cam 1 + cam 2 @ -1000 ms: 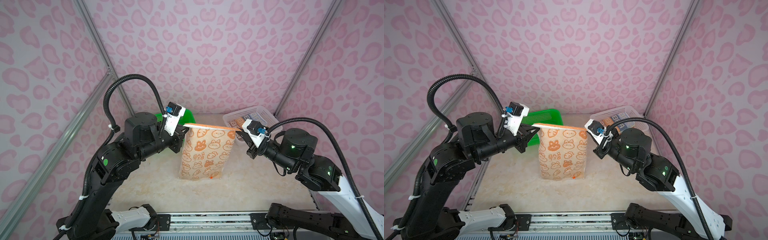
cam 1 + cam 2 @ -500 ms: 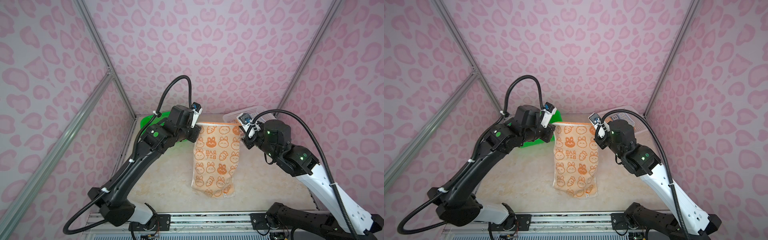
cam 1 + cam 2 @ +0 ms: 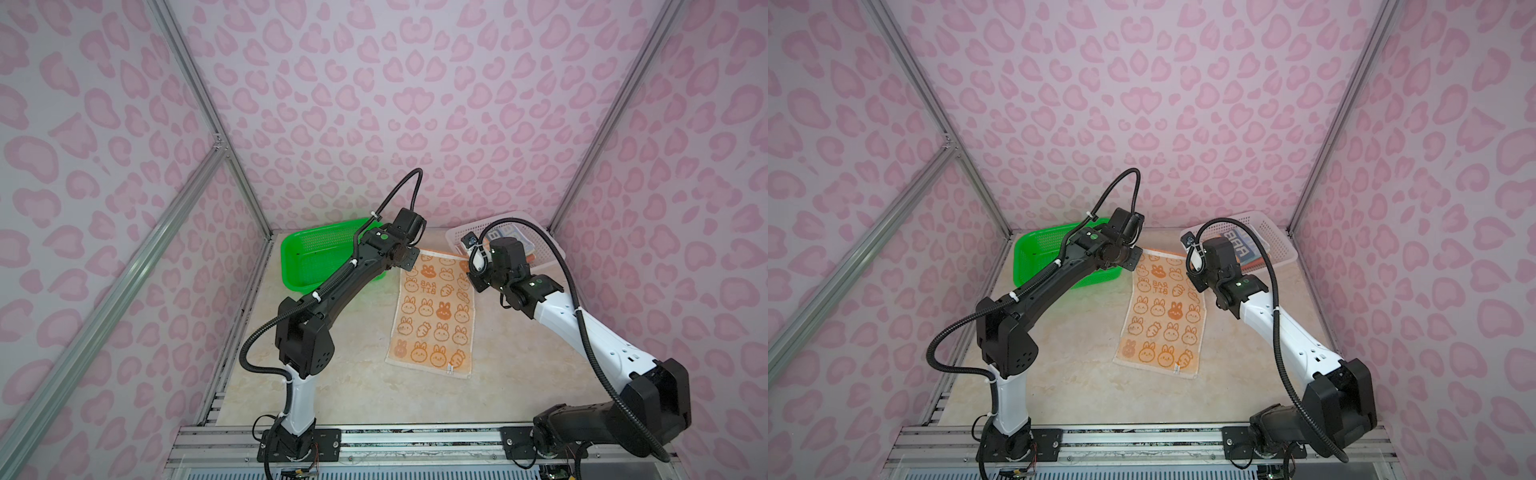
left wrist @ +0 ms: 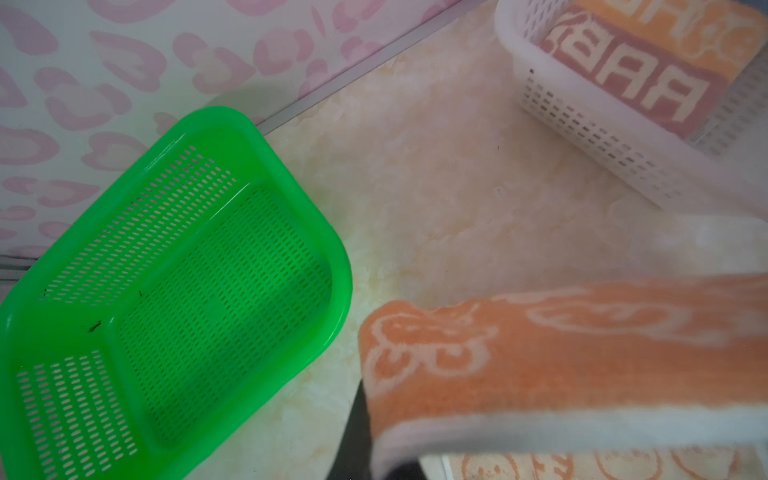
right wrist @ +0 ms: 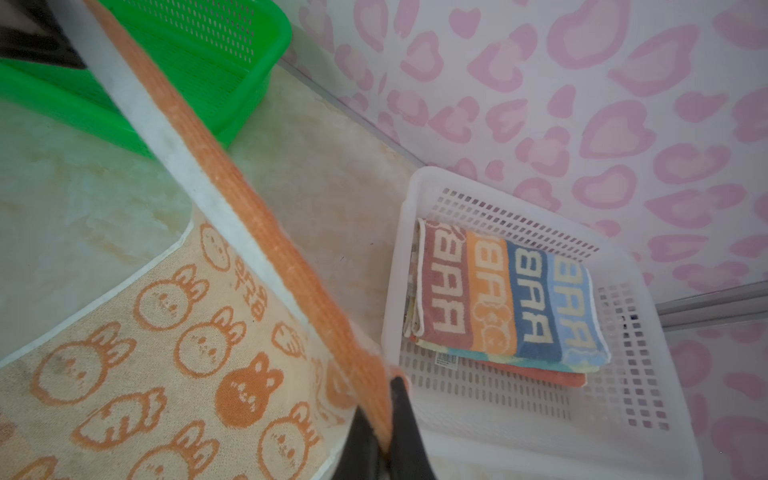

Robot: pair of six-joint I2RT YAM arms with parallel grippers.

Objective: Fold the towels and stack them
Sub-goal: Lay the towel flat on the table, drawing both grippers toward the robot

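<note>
On the surface (image 3: 353,386), the orange towel (image 3: 432,316) lay mostly flat, stretching toward the robot from the left fingers (image 4: 356,436) and right fingers (image 5: 401,419), its far edge taut between them. A green basket (image 3: 316,257) sat beside the left fingers, and a white basket (image 5: 623,257) holding a folded striped towel (image 5: 507,299) sat just beyond the right fingers. Each pair was clamped on one far corner of the orange towel.

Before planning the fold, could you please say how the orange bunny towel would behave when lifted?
Probably floppy: the orange bunny towel drapes from its pinched far edge onto the table. Likely light: two corner pinches carry that edge.
</note>
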